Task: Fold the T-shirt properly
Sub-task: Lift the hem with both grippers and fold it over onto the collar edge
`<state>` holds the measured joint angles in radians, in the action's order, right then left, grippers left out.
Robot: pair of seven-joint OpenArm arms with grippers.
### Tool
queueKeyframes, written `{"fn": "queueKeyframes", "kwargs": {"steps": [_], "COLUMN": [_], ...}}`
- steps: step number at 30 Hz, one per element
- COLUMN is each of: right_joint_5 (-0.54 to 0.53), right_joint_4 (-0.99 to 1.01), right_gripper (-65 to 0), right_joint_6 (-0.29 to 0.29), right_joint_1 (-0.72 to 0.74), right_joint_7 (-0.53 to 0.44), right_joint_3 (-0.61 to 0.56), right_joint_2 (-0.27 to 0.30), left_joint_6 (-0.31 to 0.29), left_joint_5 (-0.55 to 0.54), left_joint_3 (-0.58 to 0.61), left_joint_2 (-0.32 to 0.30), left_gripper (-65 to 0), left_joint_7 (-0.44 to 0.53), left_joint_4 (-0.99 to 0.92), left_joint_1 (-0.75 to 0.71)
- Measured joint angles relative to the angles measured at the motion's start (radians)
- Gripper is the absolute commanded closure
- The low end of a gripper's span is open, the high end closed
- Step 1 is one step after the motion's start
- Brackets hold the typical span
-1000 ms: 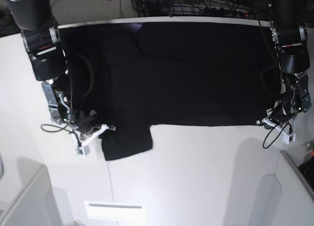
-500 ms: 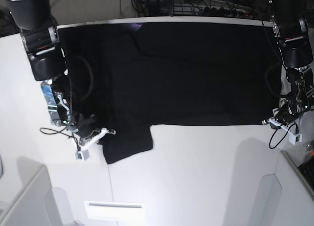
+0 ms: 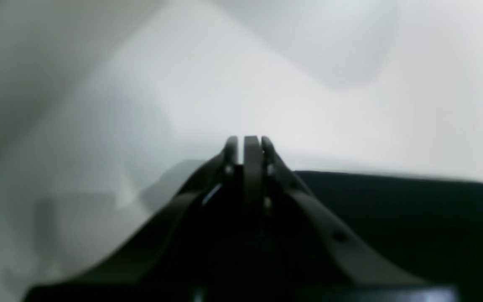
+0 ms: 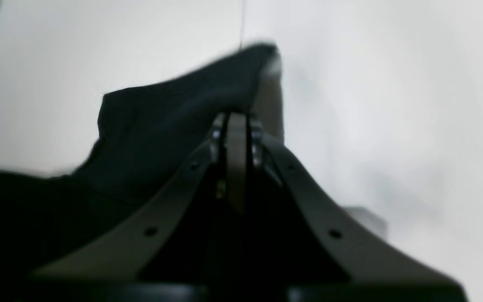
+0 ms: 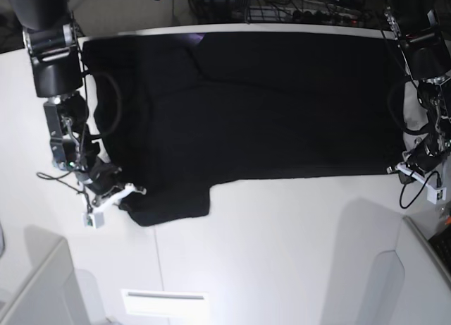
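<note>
Both grippers, left (image 5: 409, 168) and right (image 5: 121, 196), were pinched closed on the near edge of the T-shirt (image 5: 268, 106), which lay spread plain-side up, black and lightly creased, across the far half of the white table (image 5: 282, 254).

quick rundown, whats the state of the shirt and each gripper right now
T-shirt: spread flat on the white table, plain black side up, one sleeve sticking out at the near edge, not yet folded.
Right gripper: jaws closed, at the shirt's sleeve-end edge; cloth grip not clearly visible.
Left gripper: jaws closed, at the opposite corner of the shirt's near edge; whether it pinches cloth cannot be told.
</note>
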<state>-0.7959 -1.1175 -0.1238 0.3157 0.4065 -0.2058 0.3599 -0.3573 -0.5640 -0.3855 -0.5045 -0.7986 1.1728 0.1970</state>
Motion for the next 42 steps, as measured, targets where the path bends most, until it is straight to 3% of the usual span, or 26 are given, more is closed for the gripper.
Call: {"fn": "queueKeyframes", "kwargs": {"steps": [3,21,24,28,42], "right_joint_5": [0.001,0.000,-0.001,0.000,-0.009], "right_joint_4": [-0.039,-0.280,-0.317,-0.358,-0.591], "right_gripper": [0.0,0.0,0.0,0.0,0.0], "right_joint_6": [0.000,0.000,0.000,0.000,0.000], "right_joint_1": [-0.034,-0.229,-0.264,-0.334,-0.580], "right_joint_7": [0.008,0.069,0.069,0.077,0.076], "right_joint_3": [0.037,0.166,0.189,0.227,0.356], "right_joint_2": [0.002,0.000,-0.005,-0.003,-0.011], "left_joint_6": [-0.035,-0.070,-0.154,-0.184,-0.190], "left_joint_5": [-0.006,0.001,-0.014,-0.001,-0.008], "left_joint_3": [0.000,-0.249,-0.291,-0.364,-0.375], "left_joint_2": [0.002,0.033,0.049,0.069,0.079], "left_gripper": [0.0,0.0,0.0,0.0,0.0], "left_joint_7": [-0.045,-0.192,-0.243,-0.325,-0.314], "left_joint_4": [0.025,0.248,0.277,0.278,0.457], "left_joint_1": [-0.002,-0.132,-0.145,-0.156,-0.360]}}
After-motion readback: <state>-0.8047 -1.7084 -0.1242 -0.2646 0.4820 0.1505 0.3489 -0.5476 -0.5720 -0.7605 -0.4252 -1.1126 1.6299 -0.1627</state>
